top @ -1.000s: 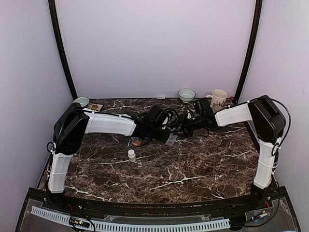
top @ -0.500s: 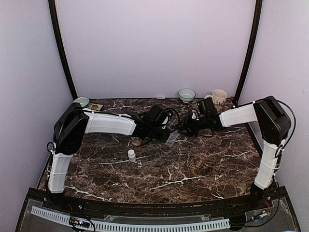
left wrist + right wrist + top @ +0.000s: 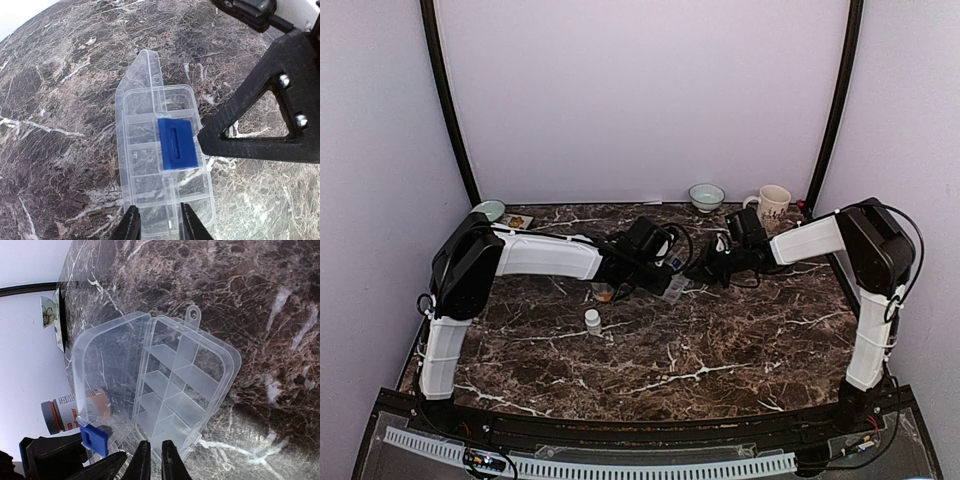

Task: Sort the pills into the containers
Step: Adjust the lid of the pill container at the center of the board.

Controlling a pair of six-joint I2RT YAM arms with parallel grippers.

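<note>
The clear organiser box (image 3: 142, 165) lies mid-table (image 3: 676, 286) with its lid (image 3: 110, 355) raised and a blue latch (image 3: 176, 142) on the lid's free edge. Its containers (image 3: 187, 375) look empty. No pills show in any view. My left gripper (image 3: 161, 227) straddles the box's near end, its fingers pressed against the clear plastic. From the opposite side, my right gripper (image 3: 154, 462) has its fingers almost together on the box's near rim. One right finger (image 3: 260, 125) stands beside the latch.
An amber bottle with a grey cap (image 3: 65, 412) lies behind the lid (image 3: 605, 293). A tiny white bottle (image 3: 591, 319) stands nearer the front. At the back edge are a bowl (image 3: 706, 196), a mug (image 3: 773, 205), a small dish (image 3: 490, 210) and a card (image 3: 515, 221).
The right gripper's fingers have closed from wide apart to nearly touching at the box's rim. The left arm and the box have stayed put.
</note>
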